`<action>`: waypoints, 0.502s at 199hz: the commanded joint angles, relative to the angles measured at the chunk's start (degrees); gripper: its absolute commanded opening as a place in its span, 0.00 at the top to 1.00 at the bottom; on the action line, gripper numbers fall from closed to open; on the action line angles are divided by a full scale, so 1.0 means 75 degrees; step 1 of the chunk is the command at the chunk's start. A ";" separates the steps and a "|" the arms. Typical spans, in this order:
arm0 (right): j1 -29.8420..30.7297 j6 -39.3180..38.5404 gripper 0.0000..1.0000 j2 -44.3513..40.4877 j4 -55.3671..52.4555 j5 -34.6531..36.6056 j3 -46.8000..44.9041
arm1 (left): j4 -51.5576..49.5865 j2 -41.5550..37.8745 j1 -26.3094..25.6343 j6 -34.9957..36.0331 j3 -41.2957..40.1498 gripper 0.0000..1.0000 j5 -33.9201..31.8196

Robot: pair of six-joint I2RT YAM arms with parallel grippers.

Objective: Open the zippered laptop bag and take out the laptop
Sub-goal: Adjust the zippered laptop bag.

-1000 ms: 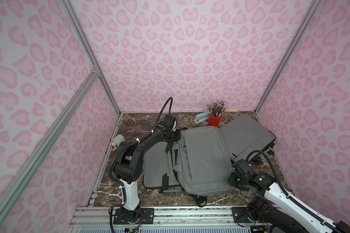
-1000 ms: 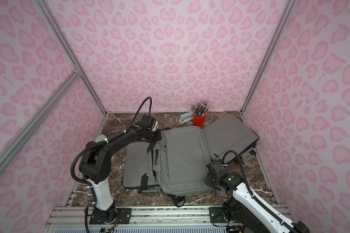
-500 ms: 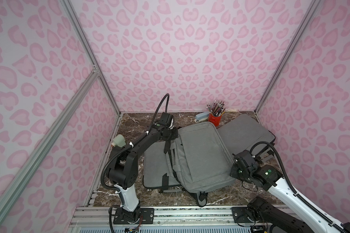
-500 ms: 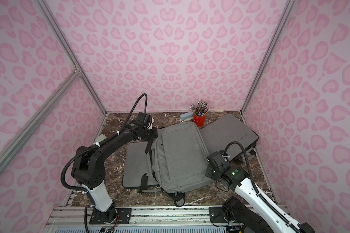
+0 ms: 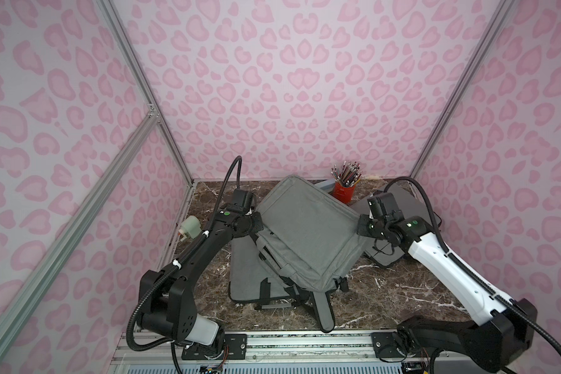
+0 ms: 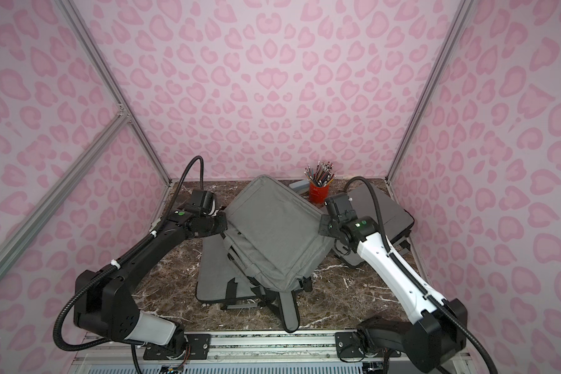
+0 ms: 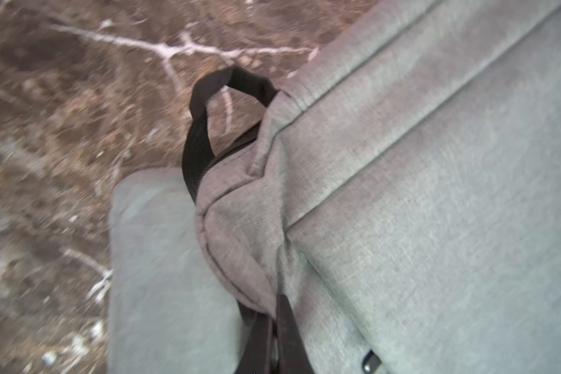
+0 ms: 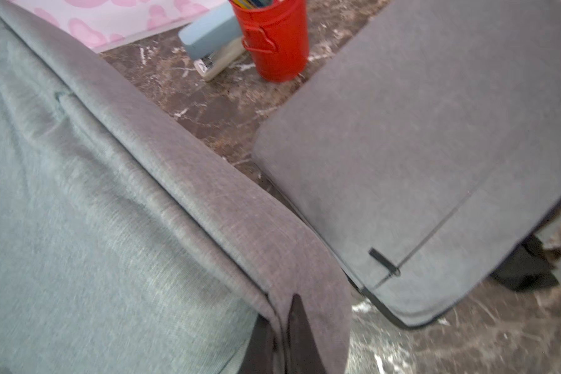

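1. The bag [image 5: 305, 239] is up off the table [image 5: 386, 291], slung between the two arms in the middle of the cell and turned at an angle in both top views.
2. The left gripper [image 5: 256, 223] is pinched tight on the bag's left edge. In its wrist view the jaws are together on a fold of gray fabric [image 7: 274, 301], just by a black loop [image 7: 201, 129].
3. The right gripper [image 5: 358, 226] is clamped on the opposite edge. Its wrist view shows the dark fingers [image 8: 298, 323] biting the seam at the bag's corner.
4. The bag's near end sags low over a flat gray case [image 5: 246, 278] lying on the table. I cannot tell whether they touch.
5. A padded strap [image 5: 323, 307] dangles from that near end toward the front rail.
6. A darker sleeve [image 5: 412, 207] lies flat on the right, behind the right arm.
7. At the back there is a red cup [image 5: 343, 191] of pencils [image 5: 348, 171], with a stapler [image 8: 212, 42] just beside it.
8. Whether the zipper is open, I cannot tell.
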 commanded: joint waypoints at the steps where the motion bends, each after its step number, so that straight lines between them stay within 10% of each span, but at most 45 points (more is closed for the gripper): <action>1: -0.0020 -0.0706 1.00 0.0813 0.1616 -0.0426 0.0755 | 0.0026 -0.0511 0.0138 -0.0192 -0.0366 0.98 0.0283; 100: 0.0109 -0.1584 1.00 0.5048 0.1634 -0.0571 0.4788 | 0.0157 -0.1503 0.0579 -0.0627 -0.2097 0.92 0.0170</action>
